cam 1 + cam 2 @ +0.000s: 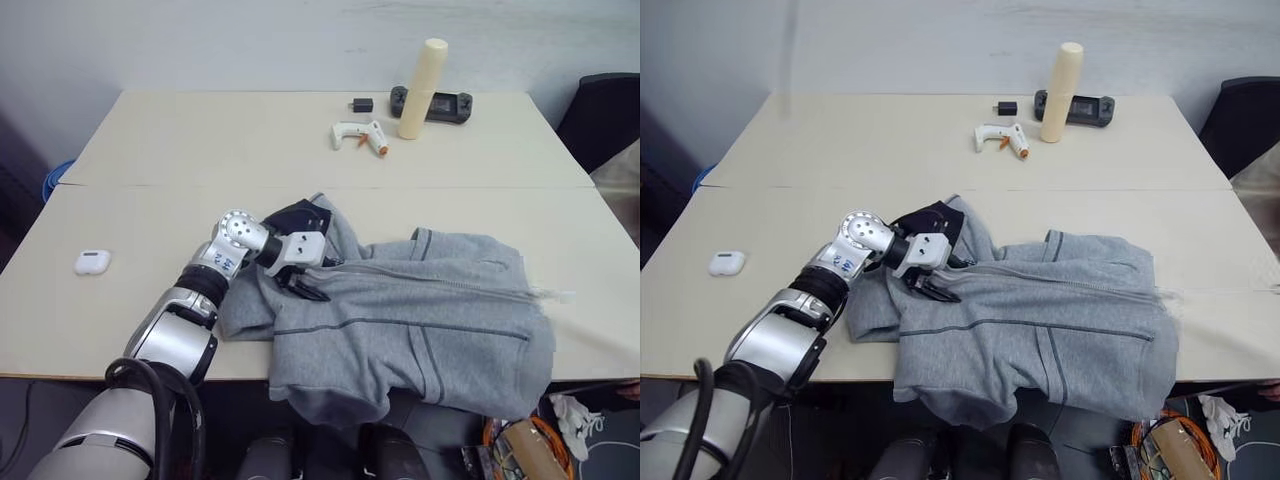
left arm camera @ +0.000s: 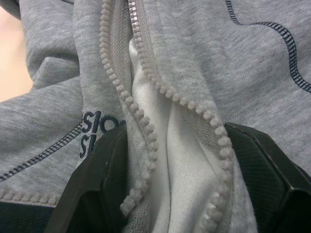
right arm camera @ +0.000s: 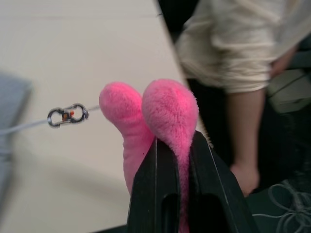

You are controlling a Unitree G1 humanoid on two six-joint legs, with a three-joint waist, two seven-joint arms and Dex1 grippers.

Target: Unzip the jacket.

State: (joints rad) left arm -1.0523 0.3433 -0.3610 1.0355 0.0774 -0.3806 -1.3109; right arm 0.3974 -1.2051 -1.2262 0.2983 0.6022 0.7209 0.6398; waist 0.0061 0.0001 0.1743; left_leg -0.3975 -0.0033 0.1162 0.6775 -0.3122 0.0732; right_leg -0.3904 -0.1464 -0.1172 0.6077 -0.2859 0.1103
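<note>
Two eye views: I'm seeing the jacket (image 1: 420, 320) lying on the table (image 1: 200, 140), left gripper (image 1: 308, 283) at its collar. Left wrist: fingers (image 2: 99, 179) straddling the parted zipper (image 2: 141, 121). Right wrist: right gripper (image 3: 177, 160) pinching the pink plush toy (image 3: 155, 116).

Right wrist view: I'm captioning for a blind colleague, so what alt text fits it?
The right gripper is shut on a pink plush toy, which a thin cord with a small metal clasp reaches. A person stands beside the table.
</note>
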